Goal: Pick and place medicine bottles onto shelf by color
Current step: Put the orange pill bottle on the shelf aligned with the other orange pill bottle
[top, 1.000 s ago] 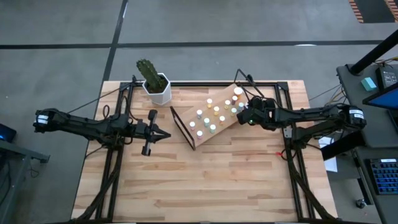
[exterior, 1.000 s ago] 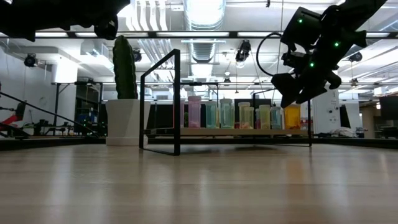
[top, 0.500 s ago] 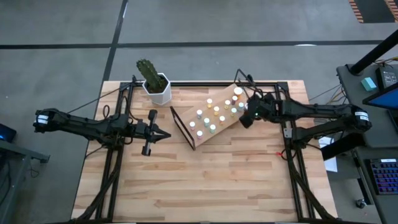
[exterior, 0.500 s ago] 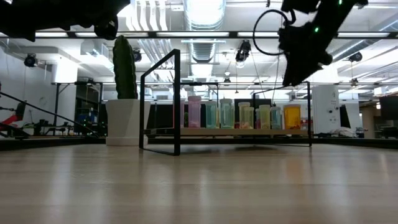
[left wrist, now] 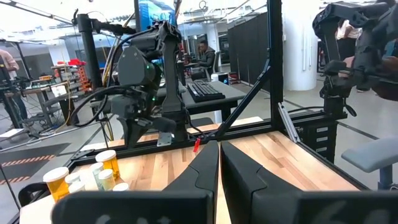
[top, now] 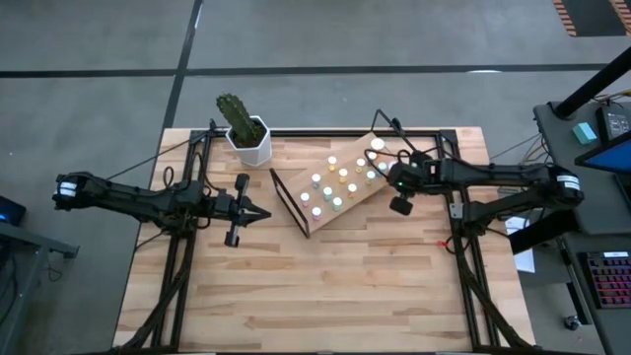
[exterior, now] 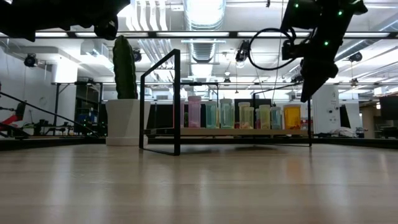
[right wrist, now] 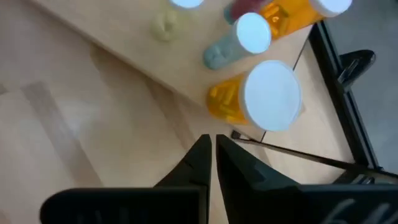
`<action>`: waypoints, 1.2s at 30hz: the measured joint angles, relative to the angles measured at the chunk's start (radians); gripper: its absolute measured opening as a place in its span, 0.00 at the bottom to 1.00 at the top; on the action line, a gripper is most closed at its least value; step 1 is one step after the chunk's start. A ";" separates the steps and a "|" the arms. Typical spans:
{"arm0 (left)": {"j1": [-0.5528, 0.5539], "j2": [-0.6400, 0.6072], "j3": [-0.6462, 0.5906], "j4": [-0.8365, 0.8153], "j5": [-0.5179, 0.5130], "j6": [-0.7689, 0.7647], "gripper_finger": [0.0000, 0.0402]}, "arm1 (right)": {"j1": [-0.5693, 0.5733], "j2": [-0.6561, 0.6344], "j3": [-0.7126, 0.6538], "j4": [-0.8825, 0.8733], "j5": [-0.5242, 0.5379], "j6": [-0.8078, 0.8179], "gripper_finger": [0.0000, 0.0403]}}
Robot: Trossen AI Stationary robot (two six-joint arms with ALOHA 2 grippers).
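right hand (top: 398,206) clenched, empty, above table | bottles (top: 340,181) on shelf (top: 317,222) just beside it | bottles look light, stiff, slippery; take by the cap side | left hand (top: 264,213) clenched, waiting

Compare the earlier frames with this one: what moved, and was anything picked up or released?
The right end effector pulled back from over the shelf's right end to just off its edge, and its jaws went from open to shut on nothing; no bottle left with it. The medicine bottles stayed on the shelf, and the left end effector kept waiting, shut, left of the shelf.
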 joint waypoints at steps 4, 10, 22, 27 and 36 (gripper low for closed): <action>0.000 0.000 0.000 0.000 0.000 0.000 0.00 | -0.007 0.011 -0.016 0.049 0.009 -0.001 0.03; 0.000 0.000 0.000 -0.001 0.000 0.001 0.00 | -0.020 0.038 -0.032 0.064 0.014 -0.028 0.02; 0.000 0.000 0.000 -0.001 0.000 0.001 0.00 | -0.094 0.053 -0.054 0.157 0.016 -0.114 0.02; 0.000 0.000 0.000 -0.001 0.000 0.001 0.00 | -0.121 0.054 -0.054 0.163 0.043 -0.149 0.02; 0.000 0.000 0.000 -0.001 0.000 0.002 0.00 | -0.124 0.052 -0.055 0.150 0.042 -0.147 0.02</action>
